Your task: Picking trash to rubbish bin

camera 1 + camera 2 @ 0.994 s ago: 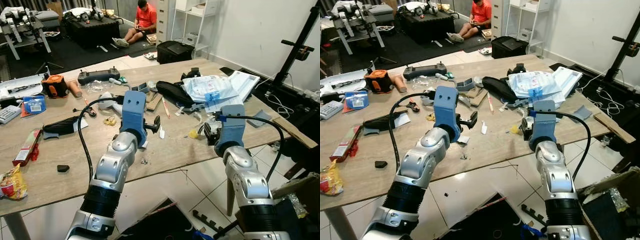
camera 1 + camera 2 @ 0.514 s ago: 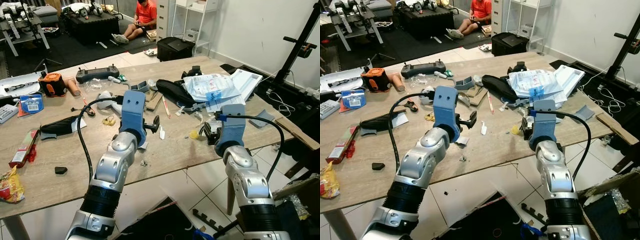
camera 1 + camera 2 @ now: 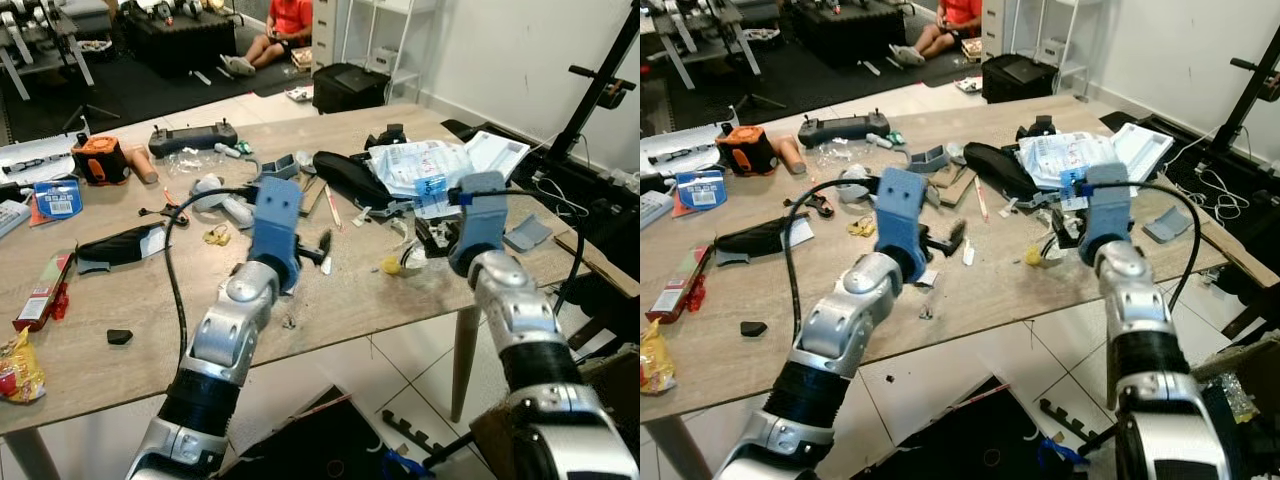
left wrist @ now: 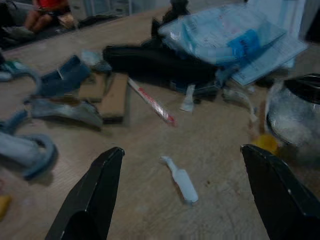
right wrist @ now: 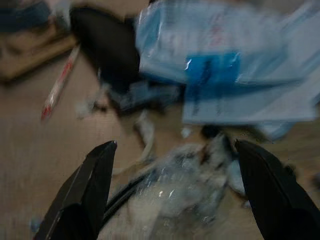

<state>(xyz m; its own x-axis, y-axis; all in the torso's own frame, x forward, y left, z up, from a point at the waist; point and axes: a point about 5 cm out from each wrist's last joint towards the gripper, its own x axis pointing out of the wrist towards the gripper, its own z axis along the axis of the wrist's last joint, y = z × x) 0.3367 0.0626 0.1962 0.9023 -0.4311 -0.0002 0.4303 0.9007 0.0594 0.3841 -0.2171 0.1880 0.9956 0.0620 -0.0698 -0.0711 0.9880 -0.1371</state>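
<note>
- Two silver arms reach up from the lower edge of the head views over one long wooden table [image 3: 90, 375], each with a blue wrist block.
- The left gripper [image 4: 182, 200] hangs low over the bare wood at mid-table, its two black fingers spread wide apart and holding nothing; between them lies one small white plastic scrap [image 4: 181, 179], slim and slightly bent.
- The right gripper [image 5: 172, 195] sits right of centre, fingers likewise spread and empty, above a crinkled clear plastic wrapper [image 5: 187, 187] resting on the table; this view is blurred.
- One small yellow crumpled bit [image 3: 389, 266] lies between the two arms.
- At the lower left edge sit one yellow snack bag [image 3: 18, 366], one red flat packet [image 3: 38, 300] and one small black block [image 3: 119, 337].
- Further up, centre right: one long black pouch [image 3: 350, 180], one thin red-and-white stick [image 4: 151, 101], and a heap of glossy blue-white plastic mailers [image 3: 425, 165].
- Upper left: one orange-and-black tool [image 3: 99, 160] and one dark handheld controller [image 3: 190, 138].
- At the top edge, a person in an orange shirt [image 3: 290, 18] sits on the floor.
</note>
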